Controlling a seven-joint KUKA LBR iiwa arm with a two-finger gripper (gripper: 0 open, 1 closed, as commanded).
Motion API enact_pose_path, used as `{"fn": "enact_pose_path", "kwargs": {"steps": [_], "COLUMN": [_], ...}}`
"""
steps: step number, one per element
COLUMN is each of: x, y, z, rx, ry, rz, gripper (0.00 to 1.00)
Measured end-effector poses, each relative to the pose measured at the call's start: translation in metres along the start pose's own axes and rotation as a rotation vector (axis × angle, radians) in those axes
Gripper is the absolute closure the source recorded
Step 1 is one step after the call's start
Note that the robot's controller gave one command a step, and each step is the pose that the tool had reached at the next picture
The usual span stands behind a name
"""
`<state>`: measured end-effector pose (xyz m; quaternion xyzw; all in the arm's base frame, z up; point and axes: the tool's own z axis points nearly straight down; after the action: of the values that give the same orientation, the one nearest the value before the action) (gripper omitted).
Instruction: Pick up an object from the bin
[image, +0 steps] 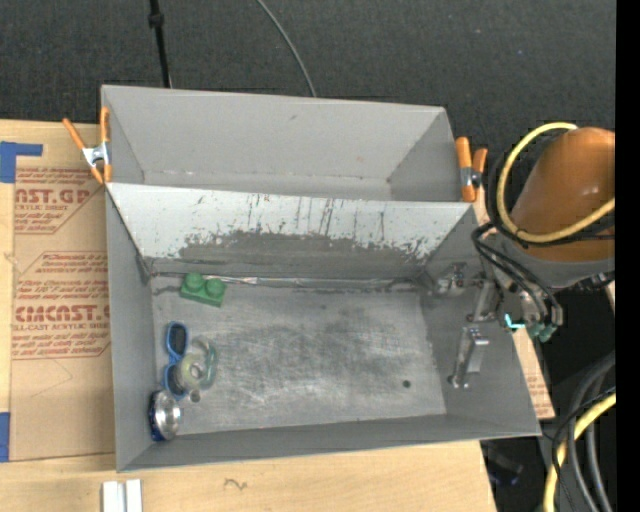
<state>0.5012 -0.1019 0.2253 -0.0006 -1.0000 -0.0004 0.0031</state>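
Camera view: looked down on a grey metal bin (130, 300), with the arm reaching in from the right.
Left front corner: a round blue-and-silver thing (163, 416) lay at the foot of the left wall.
Just behind it: a clear, greenish piece (197, 366) lay against a blue ring-shaped piece (176, 339). These three formed a small cluster.
Left rear floor: a green two-stud block (203, 290) lay flat at the foot of the back wall, apart from the cluster.
Middle floor: scuffed bare metal, with one small dark speck (406, 383) toward the right.
Right end: the gripper (459, 377) pointed downward over the foot of the right sloping wall, above bare metal.
Gripper state: could not be told, whether spread or pressed together.
Wrist: an orange cover (565, 190) ringed by a yellow cable (540, 132) stood beyond the bin's right rim.
Things to pick: all lay at the left end, well apart from the gripper.
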Motion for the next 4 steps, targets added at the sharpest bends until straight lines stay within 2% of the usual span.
{"fn": "enact_pose_path", "kwargs": {"steps": [1, 2, 3, 4], "x": [-0.017, -0.037, -0.070, -0.038], "y": [0.015, 0.020, 0.079, 0.253], "z": [0.152, 0.039, 0.108, 0.091], "rx": [-0.001, 0.002, -0.003, -0.004], "ry": [-0.003, -0.018, -0.005, -0.007], "rz": [-0.148, -0.070, -0.097, 0.047], "gripper": [0.00, 0.00, 0.00, 0.00]}}
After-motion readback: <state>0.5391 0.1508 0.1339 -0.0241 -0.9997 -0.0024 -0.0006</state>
